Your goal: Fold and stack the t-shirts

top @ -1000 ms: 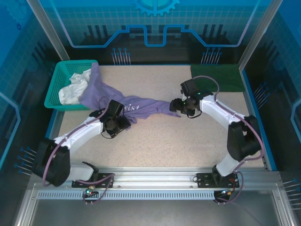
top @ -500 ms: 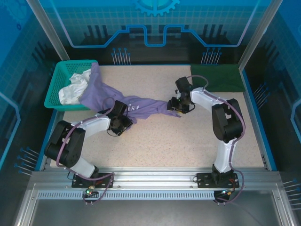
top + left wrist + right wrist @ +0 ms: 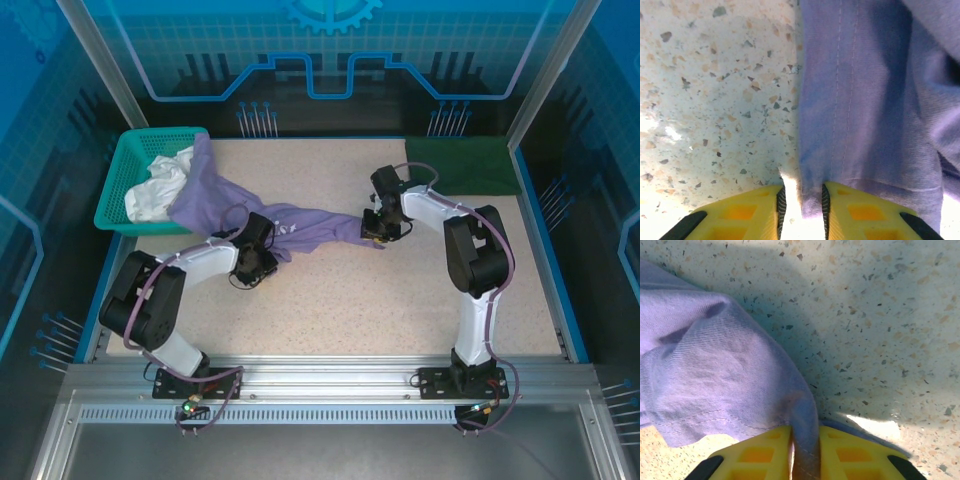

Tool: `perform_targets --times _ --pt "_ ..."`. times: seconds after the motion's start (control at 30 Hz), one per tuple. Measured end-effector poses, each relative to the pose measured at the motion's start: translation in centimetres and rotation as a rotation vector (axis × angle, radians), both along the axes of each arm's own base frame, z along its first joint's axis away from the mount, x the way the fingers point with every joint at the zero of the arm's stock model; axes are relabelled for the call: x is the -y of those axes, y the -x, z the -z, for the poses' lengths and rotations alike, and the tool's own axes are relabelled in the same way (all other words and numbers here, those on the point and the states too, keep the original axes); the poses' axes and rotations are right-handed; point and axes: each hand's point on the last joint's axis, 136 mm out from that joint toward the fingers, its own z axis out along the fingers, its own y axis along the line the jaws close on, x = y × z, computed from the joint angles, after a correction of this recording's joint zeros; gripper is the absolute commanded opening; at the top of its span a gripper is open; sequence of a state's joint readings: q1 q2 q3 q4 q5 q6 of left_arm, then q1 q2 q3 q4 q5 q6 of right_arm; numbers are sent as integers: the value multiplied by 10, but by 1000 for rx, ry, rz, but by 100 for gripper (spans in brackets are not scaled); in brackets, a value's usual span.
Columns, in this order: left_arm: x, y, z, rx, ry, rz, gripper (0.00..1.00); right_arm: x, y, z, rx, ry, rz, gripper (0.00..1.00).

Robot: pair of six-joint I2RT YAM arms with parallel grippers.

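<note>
1. Top external: found the lavender t-shirt strung between the left pincer and the right pincer, with the far end draped over the teal basket beyond the left pincer
2. Left wrist: saw the shirt's stitched hem between the left pincer's yellow pads, with a bright sliver beside one pad; could not tell whether gripped
3. Right wrist: saw the right pincer closing on a fold of that shirt, cloth spreading leftward
4. Spotted the dark green t-shirt flat beyond the right pincer, apart

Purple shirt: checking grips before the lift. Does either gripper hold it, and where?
Right gripper is still closing on the purple shirt at a hemmed edge. Left gripper straddles another hem; a gap shows, grip unclear.
</note>
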State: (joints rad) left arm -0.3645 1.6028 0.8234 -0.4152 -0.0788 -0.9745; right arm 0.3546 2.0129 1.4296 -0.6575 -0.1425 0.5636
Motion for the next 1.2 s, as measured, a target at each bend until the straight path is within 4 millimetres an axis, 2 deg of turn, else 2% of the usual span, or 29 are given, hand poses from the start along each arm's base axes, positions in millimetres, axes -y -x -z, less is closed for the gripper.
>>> perform_targets --times 0.13,0.3,0.37,0.5,0.6,0.7,0.8,0.83,0.9,0.97,1.0,1.07,1.13,1.2 --pt "-1 0 0 -22 -20 23 21 -1 0 0 1 -5 -1 17" --pt "-2 -3 0 -66 -61 61 1 -3 0 -1 1 -18 -4 13" --pt "0 -12 0 -51 -72 68 0 -4 -1 -1 3 -22 -4 10" --pt "0 -19 -2 -33 -93 83 0 -4 0 1 3 -27 -3 0" --pt "0 -32 -6 26 -108 92 0 -4 0 4 9 -32 -1 0" --pt "0 -46 -31 107 -119 111 0 1 6 2 15 -23 3 0" --pt "6 -74 -96 266 -88 121 0 6 1 -30 75 -48 30 0" --pt "9 -88 -129 338 -66 116 0 10 -6 -48 112 -61 48 0" --pt "10 -117 -199 489 -37 105 0 19 -27 -95 213 -86 82 0" --pt "10 -140 -278 661 -8 97 0 27 -54 -160 366 -117 113 0" --pt "10 -144 -313 737 4 98 0 30 -61 -189 435 -132 124 0" --pt "10 -140 -384 889 34 112 0 39 -67 -261 595 -166 146 0" --pt "8 -123 -436 1001 55 126 0 50 -56 -316 718 -188 162 0" --pt "2 -100 -477 1095 67 136 0 63 -35 -358 817 -195 177 0"
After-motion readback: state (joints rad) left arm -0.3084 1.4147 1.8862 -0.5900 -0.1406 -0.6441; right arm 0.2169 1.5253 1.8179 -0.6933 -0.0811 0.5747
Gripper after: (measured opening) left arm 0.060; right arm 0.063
